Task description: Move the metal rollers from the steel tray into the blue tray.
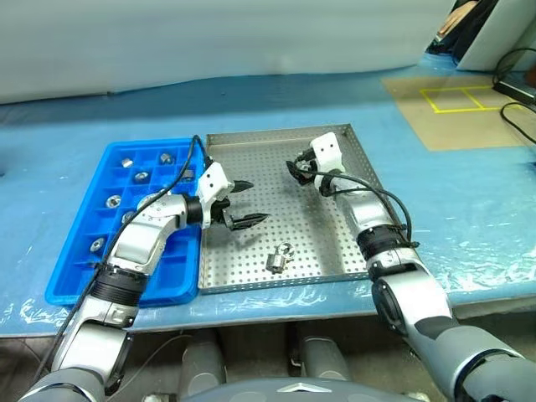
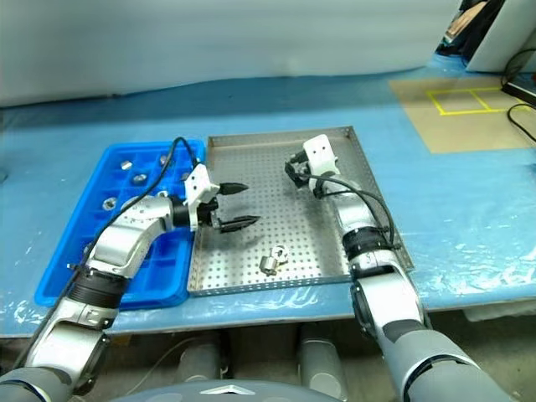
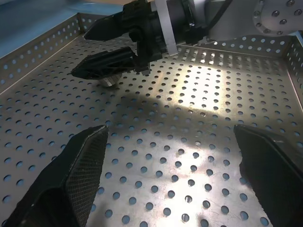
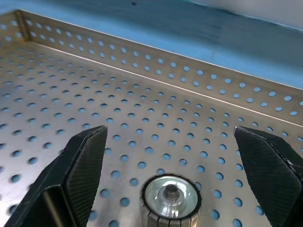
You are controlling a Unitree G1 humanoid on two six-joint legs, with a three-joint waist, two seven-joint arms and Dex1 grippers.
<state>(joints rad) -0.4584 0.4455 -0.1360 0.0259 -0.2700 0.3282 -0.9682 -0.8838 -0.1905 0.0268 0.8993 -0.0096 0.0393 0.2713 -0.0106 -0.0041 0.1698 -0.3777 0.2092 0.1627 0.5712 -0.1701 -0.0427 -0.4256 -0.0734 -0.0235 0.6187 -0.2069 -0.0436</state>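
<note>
Two trays side by side on a desk (image 1: pixel 469 209) covered in blue film: the blue tray (image 1: pixel 84 289) on the robot's left, the steel tray (image 1: pixel 352 243) just to its right, rims touching or nearly so. Metal rollers in the steel tray, counted: two lying together near the front rim (image 1: pixel 279 258), plus one standing upright toward the far side, seen between the right end effector's fingers in the right wrist view (image 4: pixel 170 197). In the blue tray, about seven rollers spread one to a compartment, for example (image 1: pixel 127 162); count uncertain, since the left arm covers part of the grid.

Left end effector (image 1: pixel 243 203) released, fingers spread wide and holding nothing, hovering above the steel tray's left portion just past the blue tray's edge, pointing toward the robot's right. Right end effector (image 1: pixel 299 173) likewise released, fingers well apart, low over the far middle of the steel tray, straddling the upright roller without gripping it. Both end effectors apart from each other, bare perforated floor between them.

Around: a tan mat with yellow taped squares (image 1: pixel 456 100) at the far right of the desk, well away from the trays, and black cables (image 1: pixel 517 117) beside it. A black cable looping along each forearm.
</note>
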